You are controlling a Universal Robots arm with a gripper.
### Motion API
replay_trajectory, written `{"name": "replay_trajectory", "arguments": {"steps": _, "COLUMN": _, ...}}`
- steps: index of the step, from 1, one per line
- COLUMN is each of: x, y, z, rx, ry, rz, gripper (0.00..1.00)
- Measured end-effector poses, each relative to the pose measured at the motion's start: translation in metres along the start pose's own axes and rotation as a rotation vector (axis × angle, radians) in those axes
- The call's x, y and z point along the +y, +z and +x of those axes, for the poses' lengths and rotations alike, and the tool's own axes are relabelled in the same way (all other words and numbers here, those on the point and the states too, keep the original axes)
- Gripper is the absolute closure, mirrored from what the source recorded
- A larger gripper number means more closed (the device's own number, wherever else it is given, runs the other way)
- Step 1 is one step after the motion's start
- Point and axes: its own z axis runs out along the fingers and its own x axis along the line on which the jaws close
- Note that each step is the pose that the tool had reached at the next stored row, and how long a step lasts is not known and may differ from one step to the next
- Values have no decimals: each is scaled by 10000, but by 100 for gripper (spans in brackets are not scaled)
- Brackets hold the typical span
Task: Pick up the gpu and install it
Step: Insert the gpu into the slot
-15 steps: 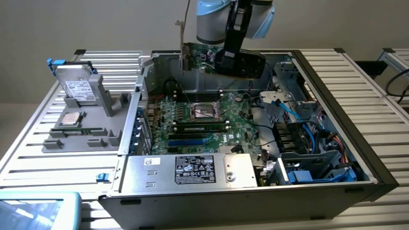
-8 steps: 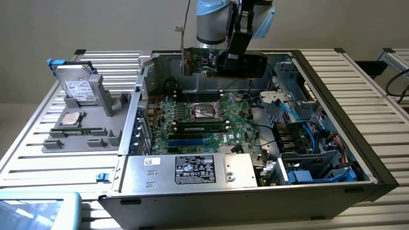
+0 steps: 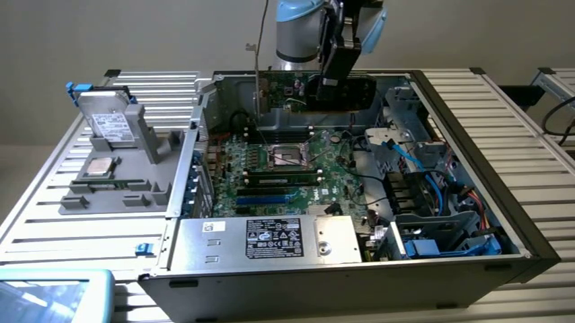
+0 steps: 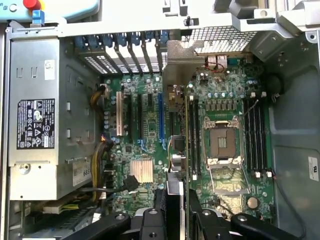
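Observation:
The gpu point(image 3: 357, 93) hangs upright over the back of the open computer case point(image 3: 526, 242), green board and black cooler face toward the exterior camera. Its thin silver end bracket point(image 3: 258, 74) points down at the exterior view's left end of the card. My gripper point(image 3: 329, 79) is shut on the card's upper edge. In the wrist view the gpu point(image 4: 176, 150) is seen edge-on, with my gripper point(image 4: 175, 222) clamped on either side of it. The card floats above the motherboard point(image 4: 145, 145), roughly over the long expansion slots, close to the blue slot point(image 4: 161, 120).
The case holds a power supply point(image 3: 269, 239), an open CPU socket point(image 3: 289, 156), memory sticks and blue cables point(image 3: 422, 202). A grey parts tray point(image 3: 126, 195) at the exterior view's left carries a hard drive point(image 3: 112, 122), a processor point(image 3: 99, 167) and a memory stick.

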Motion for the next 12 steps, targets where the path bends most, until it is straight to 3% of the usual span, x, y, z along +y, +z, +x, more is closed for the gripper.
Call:
{"name": "replay_trajectory", "arguments": {"steps": 6, "x": 8, "y": 12, "z": -1, "rx": 0, "ry": 2, "rz": 0, "gripper": 72}}
{"name": "replay_trajectory", "arguments": {"steps": 12, "x": 123, "y": 81, "z": 3, "rx": -4, "ry": 3, "rz": 45, "gripper": 72}}
